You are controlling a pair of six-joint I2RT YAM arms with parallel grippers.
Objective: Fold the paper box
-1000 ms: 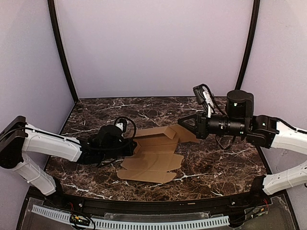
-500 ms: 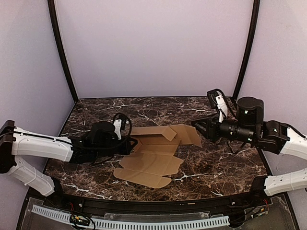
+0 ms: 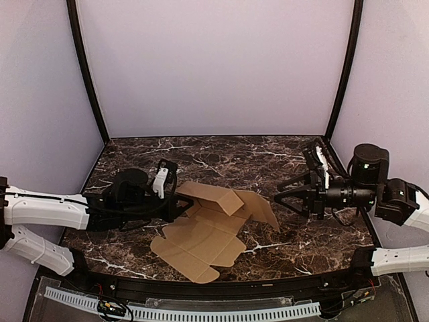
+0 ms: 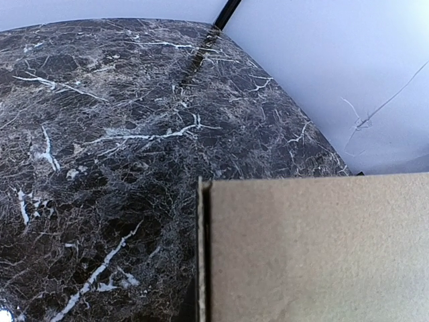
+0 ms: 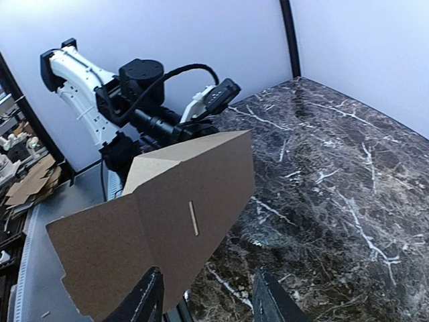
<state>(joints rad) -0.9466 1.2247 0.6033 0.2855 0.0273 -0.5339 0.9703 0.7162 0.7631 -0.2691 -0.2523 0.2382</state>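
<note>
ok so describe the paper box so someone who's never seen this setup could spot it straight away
Look at the dark, white-veined marble table, walled by pale panels. Near its middle lies the paper box, a thin cut-out sheet, mostly flat, its far flaps raised. It is the only tan-brown thing there.
</note>
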